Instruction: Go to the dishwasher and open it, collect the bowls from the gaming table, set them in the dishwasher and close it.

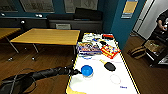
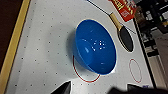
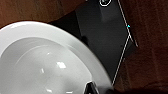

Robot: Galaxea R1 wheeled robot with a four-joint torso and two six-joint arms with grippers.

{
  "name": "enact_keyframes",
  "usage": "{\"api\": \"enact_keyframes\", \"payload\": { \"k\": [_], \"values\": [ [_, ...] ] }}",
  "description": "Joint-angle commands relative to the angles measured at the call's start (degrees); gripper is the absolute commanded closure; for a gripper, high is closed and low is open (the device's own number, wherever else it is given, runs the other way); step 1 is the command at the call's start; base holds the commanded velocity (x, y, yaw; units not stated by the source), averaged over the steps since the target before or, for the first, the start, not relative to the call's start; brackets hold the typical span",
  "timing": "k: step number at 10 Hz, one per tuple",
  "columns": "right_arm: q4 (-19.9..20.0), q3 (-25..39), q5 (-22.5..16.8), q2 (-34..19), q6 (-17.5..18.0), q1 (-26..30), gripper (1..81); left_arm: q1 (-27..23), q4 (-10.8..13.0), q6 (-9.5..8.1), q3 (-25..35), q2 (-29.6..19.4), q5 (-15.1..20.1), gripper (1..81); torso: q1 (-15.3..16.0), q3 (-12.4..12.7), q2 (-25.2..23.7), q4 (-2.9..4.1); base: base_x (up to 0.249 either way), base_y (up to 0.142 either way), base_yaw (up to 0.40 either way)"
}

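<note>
The gaming table [image 1: 125, 75], white with yellow edging, carries a small bright-blue bowl [image 1: 87, 70] near its left edge. My left gripper [image 1: 75, 72] reaches in from the left, right at the bowl's rim. In the left wrist view the blue bowl [image 2: 96, 47] sits partly over a red ring printed on the table, and the left gripper [image 2: 98, 90] is open, its dark fingertips [image 2: 64, 88] wide apart just short of the bowl. In the right wrist view a white bowl [image 3: 37, 62] hangs over my dark base and the wooden floor, with my right gripper [image 3: 95, 90] shut on its rim.
A black paddle [image 1: 109, 66] lies right of the blue bowl, with board-game boxes [image 1: 88, 48] and a red box [image 1: 110, 51] further along. Wooden-topped tables [image 1: 47, 36] stand to the left. A bag [image 1: 137, 52], a rack [image 1: 156, 50] and a person [image 1: 162, 21] are on the right.
</note>
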Motion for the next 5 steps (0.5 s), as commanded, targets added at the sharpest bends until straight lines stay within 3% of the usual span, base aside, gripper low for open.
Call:
{"api": "enact_keyframes", "payload": {
  "k": [1,5],
  "values": [
    [-1.42,1.45,-2.48,-1.38,-0.01,1.79,81.1,-9.13,-1.19,-0.3,1.85,-3.3,1.0,1.0,0.0,0.0,-0.02,0.0,0.0,0.0,0.0],
    [-1.51,2.77,-3.71,-1.2,-0.09,2.5,81.1,-8.95,-1.1,-0.3,1.42,-4.47,1.0,1.0,0.02,0.0,0.0,0.0,0.0,0.0,0.0]
  ]
}}
